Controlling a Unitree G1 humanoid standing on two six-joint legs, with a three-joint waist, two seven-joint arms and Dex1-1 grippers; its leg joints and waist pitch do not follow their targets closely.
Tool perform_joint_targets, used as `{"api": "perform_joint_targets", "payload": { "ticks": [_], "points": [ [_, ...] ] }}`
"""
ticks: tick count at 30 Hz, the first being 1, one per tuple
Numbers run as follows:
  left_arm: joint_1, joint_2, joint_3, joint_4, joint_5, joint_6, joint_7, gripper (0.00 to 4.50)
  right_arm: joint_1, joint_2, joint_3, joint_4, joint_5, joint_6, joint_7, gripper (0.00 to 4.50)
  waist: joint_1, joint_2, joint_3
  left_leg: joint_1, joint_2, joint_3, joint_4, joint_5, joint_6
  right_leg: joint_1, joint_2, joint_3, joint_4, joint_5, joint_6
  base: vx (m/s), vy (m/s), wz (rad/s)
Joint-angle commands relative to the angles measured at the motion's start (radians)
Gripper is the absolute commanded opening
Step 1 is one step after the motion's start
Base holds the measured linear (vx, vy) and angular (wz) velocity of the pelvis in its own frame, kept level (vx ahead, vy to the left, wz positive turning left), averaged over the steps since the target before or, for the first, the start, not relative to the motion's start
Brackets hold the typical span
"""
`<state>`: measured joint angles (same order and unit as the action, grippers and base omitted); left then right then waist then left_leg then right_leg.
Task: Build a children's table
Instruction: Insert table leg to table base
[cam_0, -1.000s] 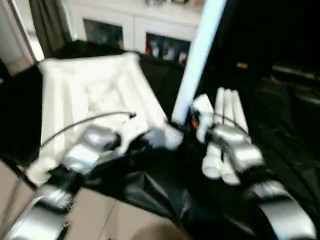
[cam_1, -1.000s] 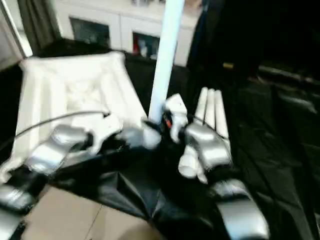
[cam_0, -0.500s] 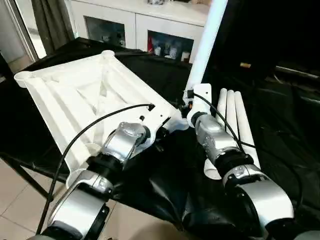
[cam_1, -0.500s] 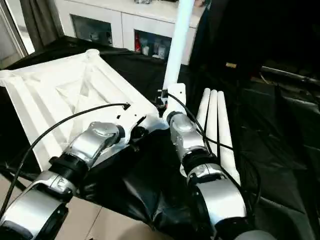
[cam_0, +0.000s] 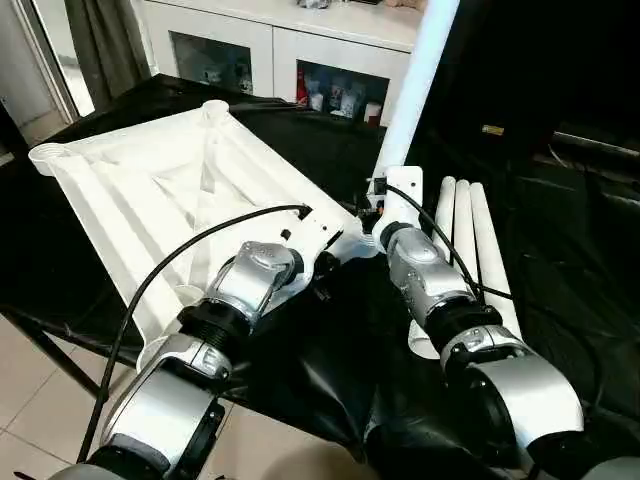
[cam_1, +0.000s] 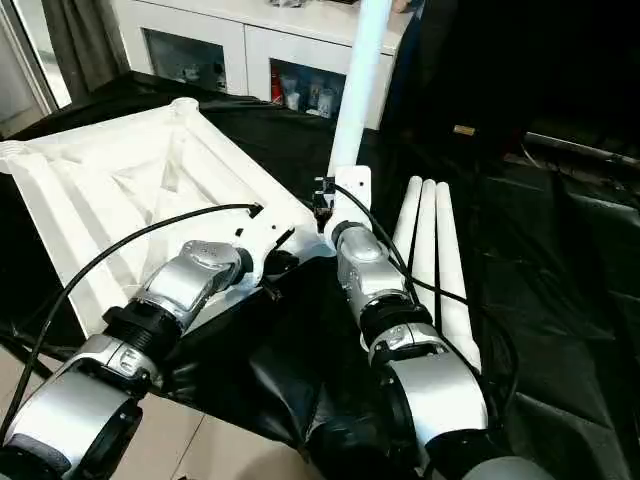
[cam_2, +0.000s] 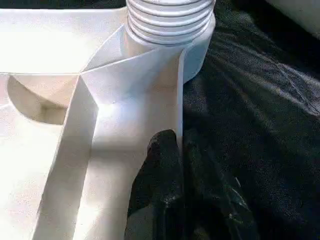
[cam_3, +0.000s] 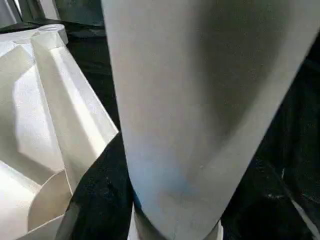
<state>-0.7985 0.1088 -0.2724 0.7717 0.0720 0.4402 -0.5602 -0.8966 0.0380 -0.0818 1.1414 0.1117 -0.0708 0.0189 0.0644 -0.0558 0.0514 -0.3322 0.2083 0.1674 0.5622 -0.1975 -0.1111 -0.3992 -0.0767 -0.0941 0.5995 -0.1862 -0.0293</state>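
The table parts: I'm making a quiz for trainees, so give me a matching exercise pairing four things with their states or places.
Things:
1. table top
2. upright leg
3. three spare legs
4. left gripper

States:
A. lying side by side on the black cloth
B. ribbed underside up
C. standing in a corner socket
D. at the top's edge rib

Pairs: 1-B, 2-C, 3-A, 4-D

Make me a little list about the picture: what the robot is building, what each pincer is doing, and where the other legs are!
Building: white plastic ribbed table top, upside down on black cloth
Standing leg: long white tube leg, upright, threaded end at the corner socket
Left pincer: shut on the top's edge rib beside that socket
Right pincer: at the upright leg's base; grip hidden
Spare legs: three white tube legs, lying side by side on the cloth
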Motion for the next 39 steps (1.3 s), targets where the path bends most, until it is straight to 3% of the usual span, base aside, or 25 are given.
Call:
{"api": "perform_joint_targets", "payload": {
  "ticks": [1,6,7,9,10,14,16,24,29,39],
  "points": [
    [-0.030,0.012,0.023,0.025,0.016,-0.005,0.049,0.00,0.074,0.029,-0.005,0.114,0.002,0.071,0.008,1.88,0.000,0.019,-0.038,-0.007,0.019,-0.005,-0.075,-0.296,0.015,0.033,-0.068,0.055,-0.097,-0.406,-0.106,0.000,0.000,0.00],
    [-0.034,0.013,0.023,0.035,0.018,-0.014,0.042,0.00,0.069,0.028,-0.009,0.118,-0.008,0.070,0.021,1.88,0.000,0.019,-0.037,-0.007,0.019,-0.005,-0.076,-0.299,0.016,0.031,-0.069,0.055,-0.101,-0.427,-0.099,0.000,0.000,0.00],
    [-0.035,0.013,0.023,0.038,0.018,-0.016,0.041,0.00,0.066,0.028,-0.013,0.120,-0.007,0.070,0.032,2.23,0.000,0.019,-0.038,-0.008,0.019,-0.006,-0.077,-0.296,0.017,0.033,-0.069,0.054,-0.101,-0.426,-0.097,0.000,0.000,0.00],
    [-0.036,0.013,0.023,0.041,0.018,-0.019,0.039,0.00,0.064,0.028,-0.015,0.120,-0.005,0.070,0.039,2.23,0.000,0.019,-0.037,-0.008,0.020,-0.006,-0.077,-0.294,0.018,0.032,-0.070,0.054,-0.102,-0.424,-0.098,0.000,0.000,0.00],
    [-0.036,0.013,0.023,0.041,0.018,-0.019,0.038,0.00,0.063,0.028,-0.016,0.120,-0.004,0.069,0.040,2.60,-0.001,0.019,-0.037,-0.008,0.020,-0.006,-0.078,-0.298,0.017,0.032,-0.070,0.054,-0.103,-0.429,-0.098,0.000,0.000,0.00],
    [-0.037,0.015,0.022,0.043,0.017,-0.022,0.035,0.00,0.059,0.028,-0.016,0.119,-0.005,0.069,0.048,3.00,-0.001,0.015,-0.040,-0.014,0.020,-0.007,-0.078,-0.269,0.020,0.038,-0.070,0.054,-0.097,-0.401,-0.106,0.000,0.000,0.00],
    [-0.037,0.015,0.022,0.043,0.017,-0.022,0.035,0.00,0.059,0.028,-0.016,0.119,-0.005,0.069,0.048,3.13,-0.001,0.019,-0.038,-0.009,0.020,-0.003,-0.076,-0.269,0.025,0.032,-0.072,0.056,-0.099,-0.397,-0.119,0.000,0.000,0.00],
    [-0.037,0.015,0.022,0.043,0.017,-0.022,0.035,0.00,0.059,0.028,-0.016,0.119,-0.005,0.069,0.048,3.97,-0.001,0.022,-0.041,-0.014,0.022,0.001,-0.074,-0.207,0.032,0.041,-0.071,0.057,-0.085,-0.282,-0.160,0.000,0.000,0.00],
    [-0.037,0.015,0.022,0.043,0.017,-0.022,0.035,0.00,0.059,0.028,-0.016,0.119,-0.005,0.069,0.048,4.41,-0.001,0.023,-0.040,-0.012,0.023,0.002,-0.074,-0.208,0.034,0.042,-0.072,0.058,-0.086,-0.282,-0.165,0.000,0.000,0.00],
    [-0.037,0.015,0.022,0.043,0.017,-0.022,0.035,0.00,0.059,0.028,-0.016,0.119,-0.005,0.069,0.048,4.47,-0.002,0.023,-0.038,-0.012,0.023,0.001,-0.076,-0.227,0.028,0.040,-0.072,0.059,-0.089,-0.309,-0.157,0.000,0.000,0.00]
  ]
}}
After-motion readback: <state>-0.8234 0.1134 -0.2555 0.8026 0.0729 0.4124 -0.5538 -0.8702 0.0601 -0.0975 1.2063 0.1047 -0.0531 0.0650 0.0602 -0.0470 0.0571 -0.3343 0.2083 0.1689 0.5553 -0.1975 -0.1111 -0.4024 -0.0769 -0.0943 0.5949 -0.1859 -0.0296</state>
